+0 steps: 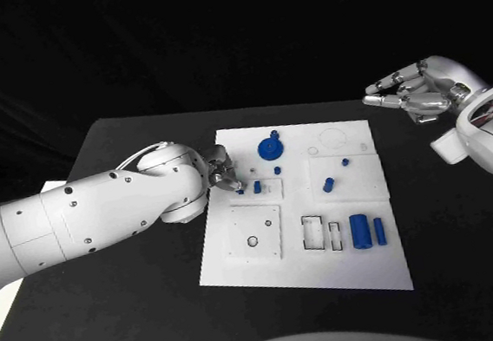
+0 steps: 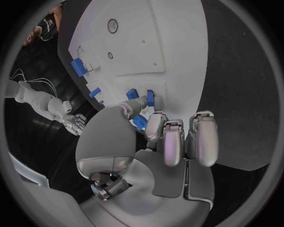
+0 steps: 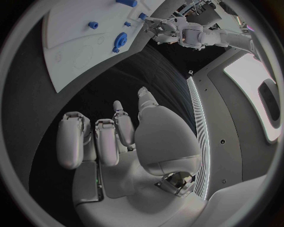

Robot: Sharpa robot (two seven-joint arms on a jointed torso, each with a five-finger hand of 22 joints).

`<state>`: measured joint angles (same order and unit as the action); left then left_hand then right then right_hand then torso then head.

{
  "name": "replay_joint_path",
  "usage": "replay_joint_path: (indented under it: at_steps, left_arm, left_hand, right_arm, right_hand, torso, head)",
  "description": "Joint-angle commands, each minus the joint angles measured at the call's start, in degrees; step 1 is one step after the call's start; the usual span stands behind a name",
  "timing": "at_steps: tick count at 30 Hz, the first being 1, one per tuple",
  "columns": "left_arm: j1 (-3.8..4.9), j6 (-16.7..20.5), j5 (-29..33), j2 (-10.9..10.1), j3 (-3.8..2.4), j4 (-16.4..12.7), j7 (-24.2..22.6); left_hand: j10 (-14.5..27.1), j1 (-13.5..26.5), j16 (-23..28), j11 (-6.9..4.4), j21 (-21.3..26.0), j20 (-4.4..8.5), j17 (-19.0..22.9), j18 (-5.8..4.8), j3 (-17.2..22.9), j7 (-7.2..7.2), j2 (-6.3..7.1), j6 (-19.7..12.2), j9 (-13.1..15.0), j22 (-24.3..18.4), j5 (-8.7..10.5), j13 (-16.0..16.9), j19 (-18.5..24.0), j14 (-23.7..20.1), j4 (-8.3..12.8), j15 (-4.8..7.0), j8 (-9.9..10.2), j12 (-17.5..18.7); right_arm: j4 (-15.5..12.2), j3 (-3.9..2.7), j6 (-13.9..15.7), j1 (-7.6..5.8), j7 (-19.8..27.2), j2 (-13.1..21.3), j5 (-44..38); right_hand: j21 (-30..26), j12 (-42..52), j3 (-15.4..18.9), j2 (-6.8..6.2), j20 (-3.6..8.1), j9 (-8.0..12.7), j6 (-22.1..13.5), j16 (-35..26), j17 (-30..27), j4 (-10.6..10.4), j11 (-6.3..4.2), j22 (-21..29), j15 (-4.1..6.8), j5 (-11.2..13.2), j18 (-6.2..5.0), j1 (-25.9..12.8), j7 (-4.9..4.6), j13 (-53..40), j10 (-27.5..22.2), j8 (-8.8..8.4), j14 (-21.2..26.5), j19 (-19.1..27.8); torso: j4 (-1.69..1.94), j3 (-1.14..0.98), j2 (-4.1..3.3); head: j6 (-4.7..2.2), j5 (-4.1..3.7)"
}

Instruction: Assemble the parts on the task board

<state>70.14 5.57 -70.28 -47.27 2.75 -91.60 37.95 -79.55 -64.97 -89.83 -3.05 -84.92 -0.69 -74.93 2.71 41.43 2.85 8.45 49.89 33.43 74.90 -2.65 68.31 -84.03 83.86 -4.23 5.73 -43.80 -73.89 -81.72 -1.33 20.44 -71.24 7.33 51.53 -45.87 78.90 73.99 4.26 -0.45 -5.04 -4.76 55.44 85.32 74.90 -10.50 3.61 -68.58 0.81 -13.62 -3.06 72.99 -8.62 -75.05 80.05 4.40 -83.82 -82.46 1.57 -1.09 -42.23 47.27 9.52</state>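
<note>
Black table [image 1: 128,145] carries a flat white rectangular task board [image 1: 243,267]. At its nine o'clock edge, the left hand [image 1: 222,174] pinches a small blue part [image 2: 139,122]. Right hand [image 1: 418,91] hovers at two o'clock, fingers curled, empty. No readable writing.

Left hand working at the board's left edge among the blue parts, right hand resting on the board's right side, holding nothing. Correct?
Not quite. The right hand isn't on the task board; the head view shows it off the board's far right corner, over black table, holding nothing. The left hand is at the left edge among the blue parts.
</note>
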Motion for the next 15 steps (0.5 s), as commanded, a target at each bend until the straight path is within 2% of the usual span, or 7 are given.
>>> replay_joint_path:
  at_steps: [1,15]
  left_arm:
    - [-0.36,-2.4,0.31,0.08,0.25,-0.33,-0.5]
    - [-0.36,-1.87,1.32,-0.18,0.22,-0.47,-0.46]
  left_hand:
    - [-0.33,-0.62,-0.17,0.07,-0.26,0.58,-15.07,-1.04,3.42,-1.8,-0.15,1.24,-0.09,7.75,-0.27,0.07,-3.49,6.14,3.93,0.44,-0.39,-0.19]
    - [-0.33,-0.66,-0.17,0.07,-0.14,0.59,-15.07,-1.0,3.49,-1.79,-0.12,1.24,-0.11,7.58,-0.27,0.06,-3.43,6.14,3.99,0.45,-0.4,-0.18]
  right_arm:
    - [0.04,-0.01,-0.78,0.03,0.24,-0.04,-0.18]
    - [0.09,-0.01,-0.84,0.04,0.23,-0.05,-0.18]
  right_hand:
    - [-0.34,-0.19,0.27,0.25,0.21,-0.09,0.35,-0.19,8.46,0.01,-0.03,0.05,0.12,0.29,-1.14,-0.03,0.11,-3.55,-0.31,0.28,-4.58,0.31]
    - [-0.34,-0.19,0.27,0.25,0.21,-0.09,0.35,-0.19,8.46,0.01,-0.03,0.05,0.12,0.29,-1.14,-0.03,0.11,-3.55,-0.31,0.28,-4.58,0.31]
  torso:
    - [0.03,0.0,0.0]
    - [0.01,0.0,0.0]
  head:
    - [0.05,0.02]
    - [0.14,0.0]
